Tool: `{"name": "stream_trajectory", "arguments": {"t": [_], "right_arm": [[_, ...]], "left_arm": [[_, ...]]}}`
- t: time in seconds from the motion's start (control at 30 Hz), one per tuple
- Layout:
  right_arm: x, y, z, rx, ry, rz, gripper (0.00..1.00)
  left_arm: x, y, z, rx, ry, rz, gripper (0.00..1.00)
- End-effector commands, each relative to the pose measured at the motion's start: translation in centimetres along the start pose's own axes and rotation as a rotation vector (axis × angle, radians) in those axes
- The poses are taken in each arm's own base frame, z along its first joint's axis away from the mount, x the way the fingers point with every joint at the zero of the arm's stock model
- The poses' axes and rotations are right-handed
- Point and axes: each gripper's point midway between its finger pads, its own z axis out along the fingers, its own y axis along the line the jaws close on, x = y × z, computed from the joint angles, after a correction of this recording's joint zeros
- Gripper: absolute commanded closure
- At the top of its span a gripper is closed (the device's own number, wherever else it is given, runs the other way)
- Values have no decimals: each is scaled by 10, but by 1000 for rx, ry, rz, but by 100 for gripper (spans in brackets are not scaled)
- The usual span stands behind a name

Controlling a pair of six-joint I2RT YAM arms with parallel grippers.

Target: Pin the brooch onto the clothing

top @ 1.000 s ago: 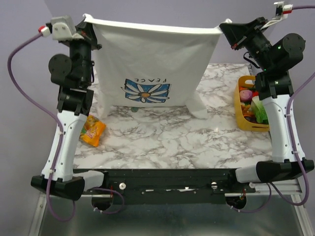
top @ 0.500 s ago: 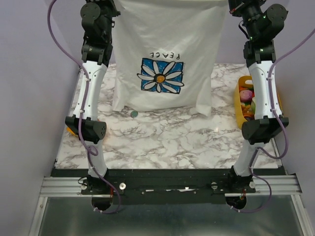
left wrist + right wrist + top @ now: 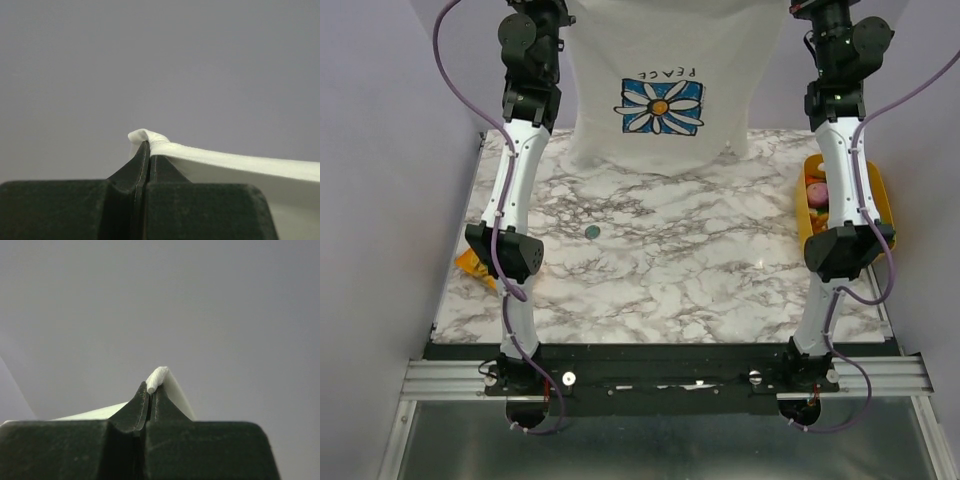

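Note:
The clothing, a white T-shirt (image 3: 660,50) with a blue square flower print (image 3: 660,106), hangs upside down at the back of the table, its lower end near the far edge. The left gripper (image 3: 148,150) is shut on the shirt's top left edge (image 3: 240,162). The right gripper (image 3: 151,390) is shut on a rolled bit of the top right edge (image 3: 156,378). In the top view both arms reach up and their grippers are cut off by the top edge. The brooch (image 3: 592,232), a tiny dark green disc, lies alone on the marble table in front of the shirt.
A yellow basket (image 3: 882,200) of toy food stands at the table's right edge beside the right arm. An orange snack packet (image 3: 472,263) lies at the left edge behind the left arm. The marble tabletop (image 3: 690,290) spreads between the arms.
Both arms carried the shirt farther back. Its lower end lifted off the table. The brooch, first just under the lower end, now lies well in front of it.

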Motion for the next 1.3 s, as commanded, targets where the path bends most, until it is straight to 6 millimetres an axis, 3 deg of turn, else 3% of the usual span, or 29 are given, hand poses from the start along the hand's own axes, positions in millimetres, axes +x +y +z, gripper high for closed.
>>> {"name": "stream_trajectory", "arguments": {"t": [0.0, 0.03, 0.07, 0.1, 0.13, 0.17, 0.2, 0.23, 0.27, 0.3, 0.33, 0.37, 0.43, 0.47, 0.53, 0.57, 0.6, 0.67, 0.7, 0.73, 0.77, 0.93, 1.07, 1.2, 1.27], "right_arm": [[-67, 24, -6, -85, -162, -96, 99], [-66, 26, -8, -93, -149, -100, 99], [-59, 24, -10, -95, -127, -98, 99], [-28, 11, -15, -87, -48, -87, 99], [-27, 14, -22, -95, -23, -86, 99], [-11, 7, -30, -86, 30, -78, 99], [9, -2, -40, -58, 99, -62, 99], [62, -33, -65, 23, 229, -33, 99], [59, -30, -80, 54, 256, -30, 99], [84, -52, -103, 167, 344, -2, 99], [104, -66, -127, 238, 406, 16, 99], [134, -83, -170, 340, 493, 46, 99], [168, -98, -227, 460, 585, 116, 99], [203, -110, -276, 523, 685, 138, 99], [210, -101, -309, 545, 721, 199, 99], [217, -100, -324, 559, 744, 216, 99], [223, -99, -345, 585, 780, 238, 99], [226, -91, -361, 599, 813, 272, 99], [233, -91, -380, 628, 854, 287, 99], [227, -88, -386, 634, 853, 281, 99], [227, -87, -394, 646, 867, 275, 99], [225, -78, -458, 731, 955, 271, 99], [221, -64, -488, 760, 1011, 306, 99], [220, -54, -529, 839, 1104, 333, 99], [217, -50, -540, 859, 1129, 339, 99]], "left_arm": [[-87, -24, -18, 36, -173, 10, 100], [-82, -30, -21, 45, -156, 29, 100], [-51, -30, -23, 43, -85, 48, 100], [-50, -33, -30, 47, -65, 53, 100], [-34, -33, -35, 47, -23, 65, 100], [21, -32, -47, 39, 100, 86, 100], [29, -30, -60, 24, 135, 90, 100], [50, -23, -73, -20, 188, 94, 100], [113, -14, -104, -51, 317, 94, 100], [111, -12, -122, -61, 323, 58, 100], [127, -13, -140, -45, 350, 36, 100], [174, 0, -178, -90, 440, 25, 100], [180, -11, -211, -78, 461, -26, 100], [206, -10, -238, -66, 531, -25, 100], [209, -27, -261, -24, 567, -47, 100], [223, -28, -280, -14, 622, -25, 100], [222, -30, -287, -17, 630, -24, 100], [237, -38, -313, 6, 702, -21, 100], [235, -40, -320, 15, 714, -30, 100], [237, -42, -327, 14, 732, -41, 100], [247, -40, -345, 17, 778, -25, 100], [254, -24, -393, -33, 860, -3, 100], [268, -15, -446, -47, 975, -9, 100], [273, -14, -483, -63, 1089, -12, 100], [277, -14, -504, -61, 1157, -2, 100]]}}
